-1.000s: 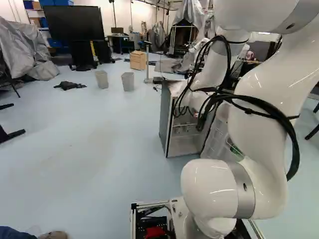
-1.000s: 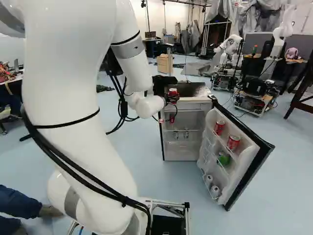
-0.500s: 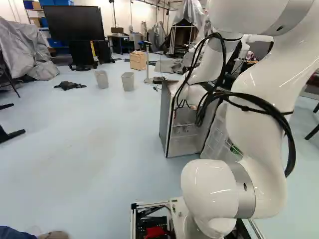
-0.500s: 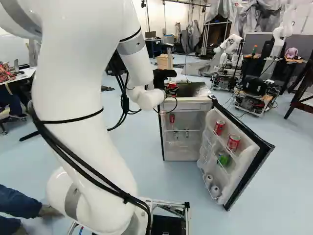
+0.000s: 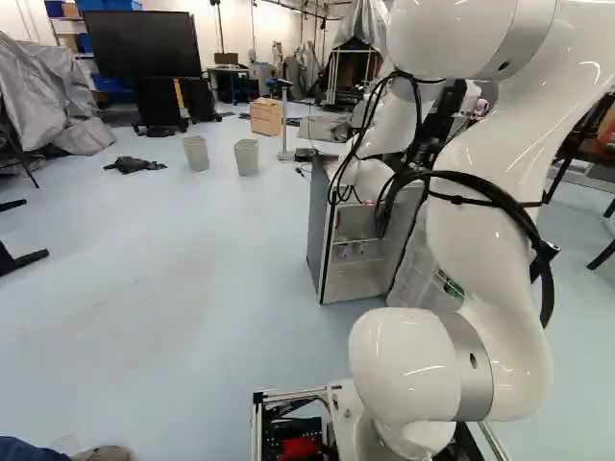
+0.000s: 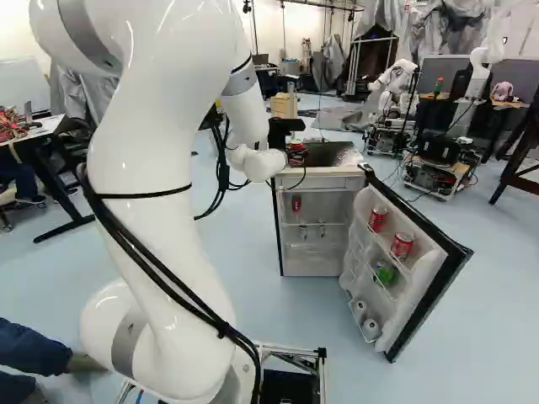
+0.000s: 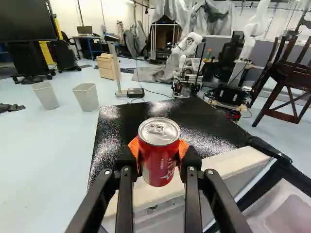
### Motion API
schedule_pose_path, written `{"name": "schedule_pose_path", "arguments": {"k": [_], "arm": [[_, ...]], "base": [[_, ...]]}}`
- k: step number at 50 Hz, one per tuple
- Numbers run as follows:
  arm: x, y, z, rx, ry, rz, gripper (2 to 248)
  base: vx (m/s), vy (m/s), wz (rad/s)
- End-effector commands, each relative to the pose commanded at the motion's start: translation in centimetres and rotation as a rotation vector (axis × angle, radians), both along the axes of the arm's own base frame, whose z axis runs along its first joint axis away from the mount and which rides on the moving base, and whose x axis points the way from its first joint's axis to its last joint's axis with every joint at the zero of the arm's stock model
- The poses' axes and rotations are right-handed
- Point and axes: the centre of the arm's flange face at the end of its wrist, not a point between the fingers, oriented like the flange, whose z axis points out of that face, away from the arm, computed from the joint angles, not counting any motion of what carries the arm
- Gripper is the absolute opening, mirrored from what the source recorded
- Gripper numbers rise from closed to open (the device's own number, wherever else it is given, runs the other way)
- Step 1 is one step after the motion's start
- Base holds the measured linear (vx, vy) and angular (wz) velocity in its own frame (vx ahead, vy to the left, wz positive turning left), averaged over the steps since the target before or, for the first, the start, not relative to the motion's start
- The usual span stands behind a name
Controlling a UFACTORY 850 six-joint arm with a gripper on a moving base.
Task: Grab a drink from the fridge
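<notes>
Above the front top edge of the fridge (image 6: 333,173), my gripper (image 6: 295,152) shows at the arm's end. In the wrist view the gripper (image 7: 159,149) is shut on an upright red can (image 7: 159,162), an orange pad on either side. Beyond the can lies the black fridge top (image 7: 194,119). The fridge door (image 6: 421,282) stands wide open, with red cans (image 6: 402,246), a green item (image 6: 386,273) and silver-coloured cans (image 6: 370,327) in its racks. Another red item (image 6: 296,203) is inside the fridge. In the left base view the arm hides the gripper.
Two grey bins (image 5: 246,157) and a wooden drawer unit (image 5: 266,116) stand beyond the fridge on its left. Farther back is another robot (image 6: 394,84) by a wheeled base (image 6: 440,160). A person's leg (image 6: 34,349) is near the base at the left.
My upper arm has swung, rightward in the right base view and leftward in the left one. The gripper has risen slightly with the can. Base and fridge have not moved.
</notes>
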Motion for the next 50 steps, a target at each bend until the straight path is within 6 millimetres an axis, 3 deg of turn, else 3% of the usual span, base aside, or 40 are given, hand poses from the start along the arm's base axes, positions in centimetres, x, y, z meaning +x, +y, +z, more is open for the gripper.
{"name": "schedule_pose_path", "arguments": {"k": [28,50], "arm": [[5.3,-0.1,-1.2,0.012,0.028,0.016,97],[5.8,-0.1,-1.3,0.011,0.025,0.017,97]], "base": [[0.0,0.0,0.0],[0.0,0.0,0.0]]}}
